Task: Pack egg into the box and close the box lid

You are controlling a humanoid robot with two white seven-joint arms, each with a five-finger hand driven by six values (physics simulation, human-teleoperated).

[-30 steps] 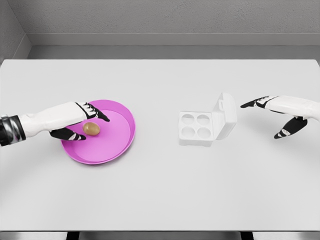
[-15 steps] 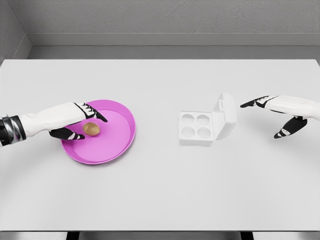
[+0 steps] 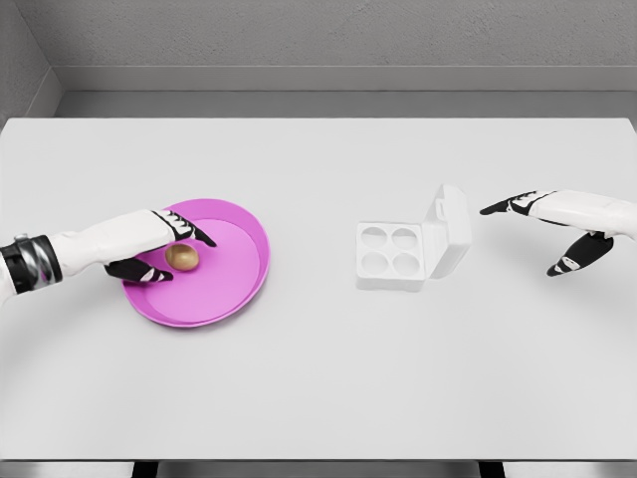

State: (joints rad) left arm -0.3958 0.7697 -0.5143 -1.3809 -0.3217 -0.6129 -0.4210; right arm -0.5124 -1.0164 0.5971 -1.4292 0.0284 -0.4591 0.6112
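A brown egg [image 3: 181, 257] lies in the left part of a pink plate [image 3: 234, 284]. My left hand [image 3: 187, 258] reaches in from the left and brackets the egg, fingers stretched over its far side and thumb at its near side; the hand is open and the egg still rests on the plate. A white four-cup egg box [image 3: 390, 256] sits right of centre with all cups bare and its lid [image 3: 450, 231] standing up on the right side. My right hand [image 3: 518, 241] hovers open to the right of the lid, apart from it.
The white table [image 3: 318, 378] reaches to a grey wall at the back. Plate and box are about a hand's length apart, with bare tabletop between them and along the front.
My left forearm has shifted slightly, showing more of the wrist band, and the thumb has edged closer to the egg. The egg, the box and the right hand have hardly moved.
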